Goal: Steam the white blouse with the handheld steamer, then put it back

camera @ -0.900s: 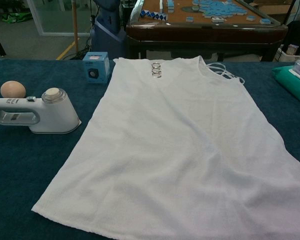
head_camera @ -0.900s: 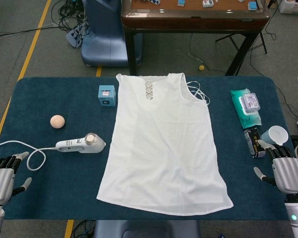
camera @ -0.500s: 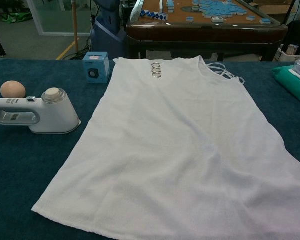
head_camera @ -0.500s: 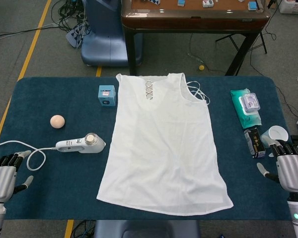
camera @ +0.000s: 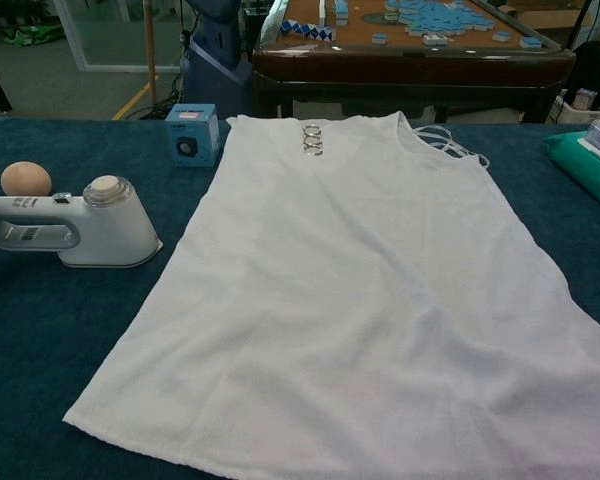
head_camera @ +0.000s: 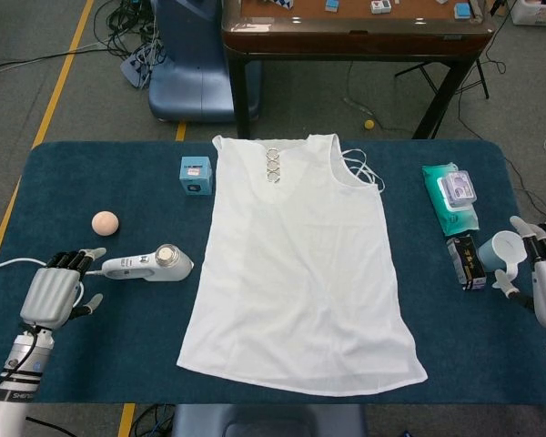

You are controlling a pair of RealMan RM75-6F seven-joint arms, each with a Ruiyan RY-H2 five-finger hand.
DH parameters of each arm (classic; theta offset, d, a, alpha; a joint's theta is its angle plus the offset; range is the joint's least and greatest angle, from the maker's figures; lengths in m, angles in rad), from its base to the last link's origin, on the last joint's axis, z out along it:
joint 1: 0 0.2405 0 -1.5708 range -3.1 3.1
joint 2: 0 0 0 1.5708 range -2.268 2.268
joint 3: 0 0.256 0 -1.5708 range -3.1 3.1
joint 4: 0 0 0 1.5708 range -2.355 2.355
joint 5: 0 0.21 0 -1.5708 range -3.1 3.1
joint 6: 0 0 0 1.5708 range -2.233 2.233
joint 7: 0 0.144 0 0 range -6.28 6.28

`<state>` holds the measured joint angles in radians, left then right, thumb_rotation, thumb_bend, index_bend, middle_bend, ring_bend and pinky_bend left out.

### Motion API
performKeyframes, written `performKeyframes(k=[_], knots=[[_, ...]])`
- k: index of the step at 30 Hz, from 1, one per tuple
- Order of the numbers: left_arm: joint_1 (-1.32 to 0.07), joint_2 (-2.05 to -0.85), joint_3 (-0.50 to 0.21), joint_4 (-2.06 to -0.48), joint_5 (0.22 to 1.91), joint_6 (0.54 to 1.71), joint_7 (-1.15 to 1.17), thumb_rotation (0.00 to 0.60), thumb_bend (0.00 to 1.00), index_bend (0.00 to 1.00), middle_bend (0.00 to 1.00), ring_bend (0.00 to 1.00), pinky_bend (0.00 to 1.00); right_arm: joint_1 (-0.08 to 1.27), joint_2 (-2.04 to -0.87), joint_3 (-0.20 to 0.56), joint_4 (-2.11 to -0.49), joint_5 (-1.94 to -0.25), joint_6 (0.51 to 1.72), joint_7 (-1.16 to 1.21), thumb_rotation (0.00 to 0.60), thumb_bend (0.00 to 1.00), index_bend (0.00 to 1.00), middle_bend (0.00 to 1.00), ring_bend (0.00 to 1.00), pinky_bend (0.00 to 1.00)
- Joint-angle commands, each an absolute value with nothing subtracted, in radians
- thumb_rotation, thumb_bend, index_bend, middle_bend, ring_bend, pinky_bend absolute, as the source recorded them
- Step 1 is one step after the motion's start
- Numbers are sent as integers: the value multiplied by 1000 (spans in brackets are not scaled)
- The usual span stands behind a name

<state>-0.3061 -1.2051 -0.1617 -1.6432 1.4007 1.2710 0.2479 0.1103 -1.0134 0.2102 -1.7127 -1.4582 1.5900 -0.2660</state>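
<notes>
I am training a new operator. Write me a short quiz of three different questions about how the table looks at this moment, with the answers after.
1. True or false: the left hand already grips the handheld steamer.
2. Which thing lies nearest the blouse's neckline on its left side in the head view? A) the peach ball B) the small blue box C) the wet wipes pack
3. Fill in: the white blouse lies spread ____ on the blue table.

Key
1. False: the fingertips are just short of the handle's cord end, and the hand holds nothing.
2. B, the small blue box.
3. flat
</notes>
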Motion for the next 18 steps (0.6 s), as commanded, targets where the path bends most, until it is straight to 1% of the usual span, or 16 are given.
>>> performKeyframes(k=[1,7,12,16,18], knots=[[-364,-1262,-197,-1596,1339,1214,290,600,199,151,234,228,194,105,-1006,208,-1720,-1457,1596,-267,600,238,181,294,213,209],[-418,-1329,-215,-1542,1259,1162,352,600,199,129,216,220,194,92,-998,200,-1729,-1448,1603,-259,600,238,181,294,213,209],[-454,-1378,-222,-1495,1200,1136,405,600,200,69,188,190,194,84,-994,193,-1731,-1444,1604,-247,600,238,181,294,213,209],[-474,-1415,-223,-1452,1172,1130,428,600,199,74,187,188,194,81,-992,187,-1733,-1446,1602,-233,600,238,181,294,213,209],[-482,-1429,-222,-1430,1161,1126,437,600,199,94,187,188,194,79,-992,185,-1732,-1446,1602,-230,600,238,181,294,213,209]])
